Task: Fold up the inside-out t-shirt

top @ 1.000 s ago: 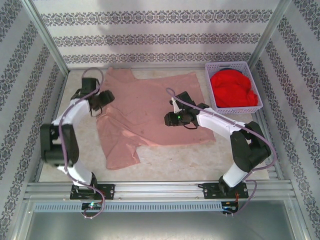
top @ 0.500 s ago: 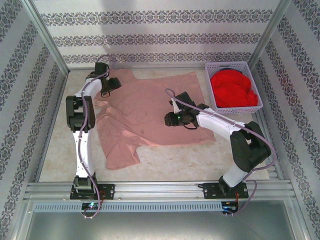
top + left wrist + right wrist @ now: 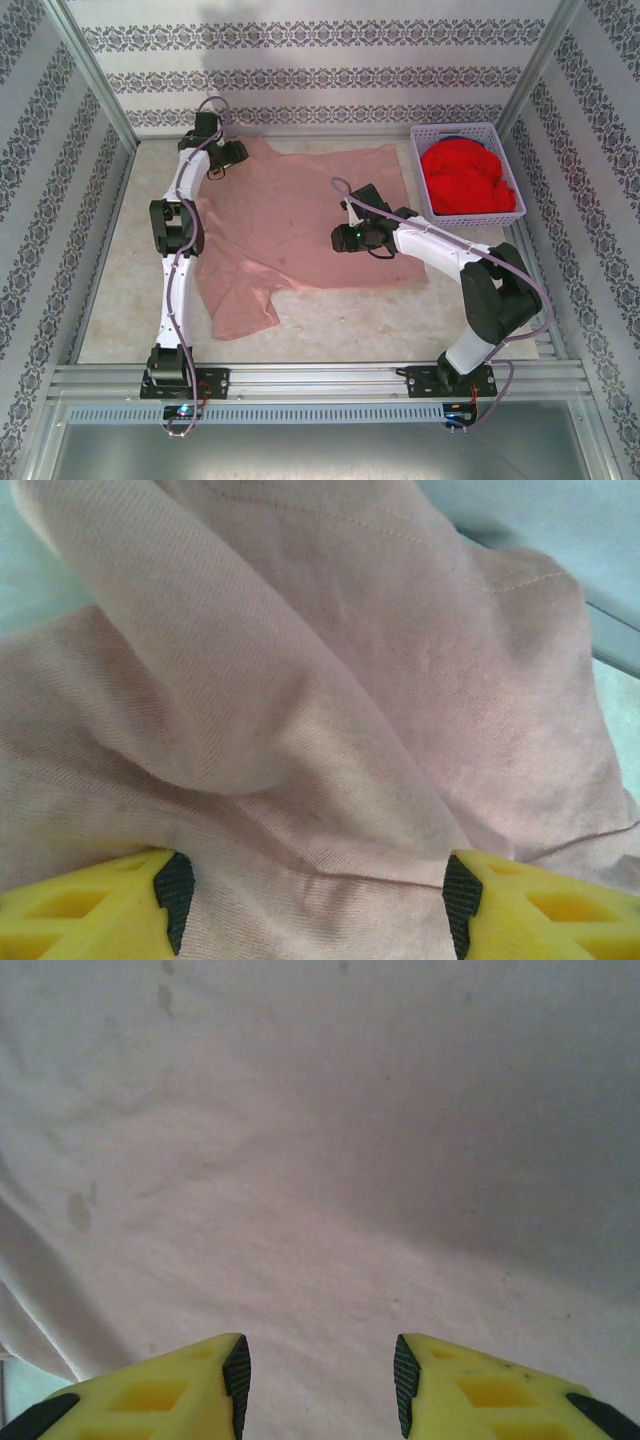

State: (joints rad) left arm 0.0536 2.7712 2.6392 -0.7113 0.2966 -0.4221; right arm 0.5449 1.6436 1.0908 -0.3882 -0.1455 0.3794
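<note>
– Inside-out t-shirt [image 3: 290, 210], where is it, how far along?
– On the table [image 3: 110, 290], centre, spread open in one layer. No fold made that I can see. I judge the task is at its start, smoothing or first grab.
– Left side first.
– Left pincer [image 3: 228, 158] sits on the far-left corner of the shirt, arm stretched out over the left edge. In the left wrist view the pincer [image 3: 312, 895] is released, fingers wide apart, with a raised ridge of pink cloth [image 3: 300, 680] bunched between them. It isn't clamped on anything.
– Is the cloth flat there?
– No, rumpled along the left side. One sleeve pokes out toward the near edge. The rest lies fairly smooth.
– Middle and right?
– Right pincer [image 3: 345, 238] is over the shirt's body, right of centre. In the right wrist view the pincer [image 3: 320, 1380] is also released, jaws parted, flat cloth [image 3: 350, 1160] just below. Can't tell if it's touching or not. A few faint dark marks on the fabric.
– Anything further right?
– White basket [image 3: 468, 128] at the far-right corner, red garment [image 3: 465, 178] in it, apart from the shirt.
– What's left?
– By my read, everything: flatten the left corner, tuck the sleeves in, fold the body over. Nothing done.
</note>
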